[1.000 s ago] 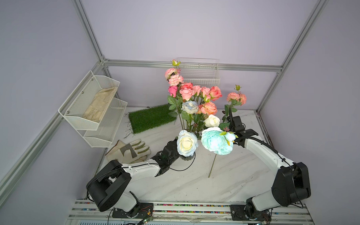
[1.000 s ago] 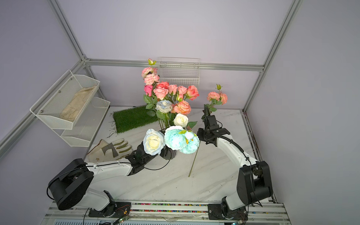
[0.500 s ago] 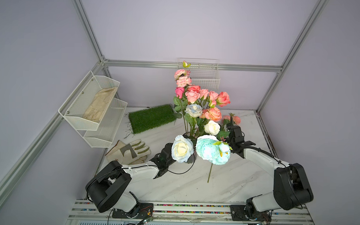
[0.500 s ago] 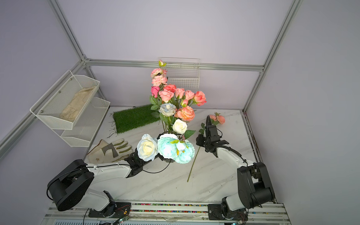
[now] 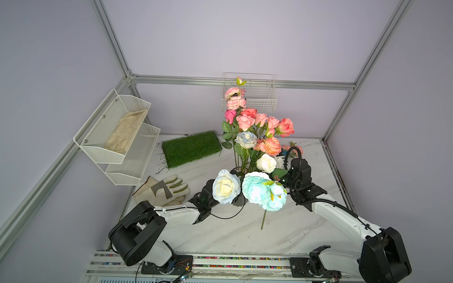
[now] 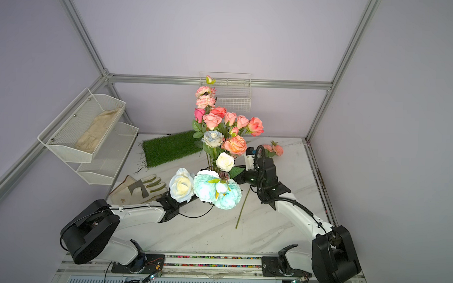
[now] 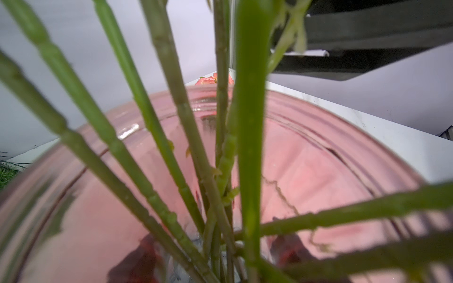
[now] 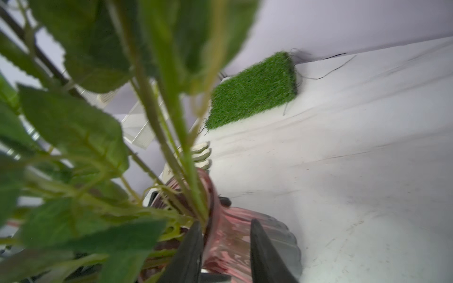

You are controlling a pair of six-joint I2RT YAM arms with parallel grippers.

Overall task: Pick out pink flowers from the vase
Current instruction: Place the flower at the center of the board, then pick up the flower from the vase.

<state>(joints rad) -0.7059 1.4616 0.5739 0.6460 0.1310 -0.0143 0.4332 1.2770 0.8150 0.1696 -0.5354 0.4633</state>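
In both top views the pink flowers (image 5: 257,122) are being shown upright in the bunch. Their stems (image 5: 236,158) are running steeply down to the vase (image 7: 318,171), which is being hidden there under a white rose (image 5: 226,186) and aqua blooms (image 5: 263,194). The left gripper (image 5: 208,194) is being shown low beneath the rose and the right gripper (image 6: 241,178) opposite it. One pink flower (image 6: 273,149) is lying on the table (image 6: 263,234) beyond the right arm. In the left wrist view the vase rim is being crossed by near-upright stems, and the left jaws are judged clamped on its waist. In the right wrist view the right fingers (image 8: 191,252) are being shown moderately apart and empty. The stems are entering the mouth just beside one finger, outside the gap, so the right arm is judged nearer.
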